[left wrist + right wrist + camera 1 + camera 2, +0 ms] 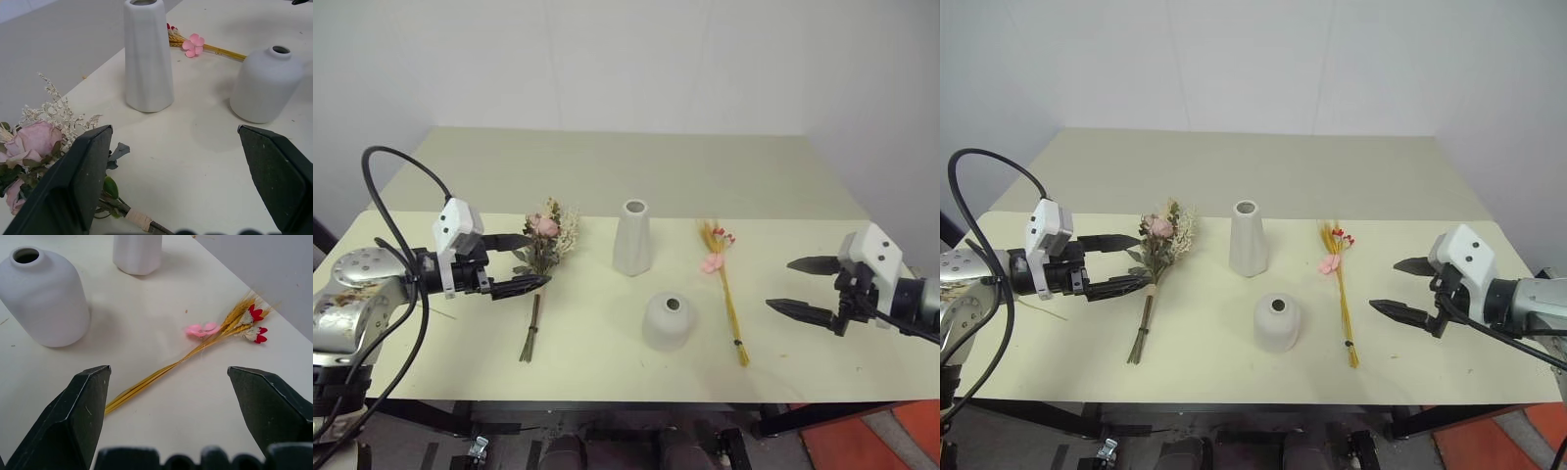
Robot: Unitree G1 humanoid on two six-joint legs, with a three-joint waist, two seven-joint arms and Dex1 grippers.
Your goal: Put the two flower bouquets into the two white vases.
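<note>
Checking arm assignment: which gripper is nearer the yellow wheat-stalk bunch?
Right. The right gripper, open, hovers just beside the wheat-stalk bunch. The left gripper, open, is across the table by the bushy rose bunch, both vases between.

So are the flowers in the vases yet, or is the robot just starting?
Just starting. Nothing is done: the rose bunch and the wheat bunch both lie flat on the table, and the tall vase and short vase stand without flowers. Neither hand holds anything: the left gripper hovers open by the roses, the right gripper open beside the wheat. Both bunches are left.
</note>
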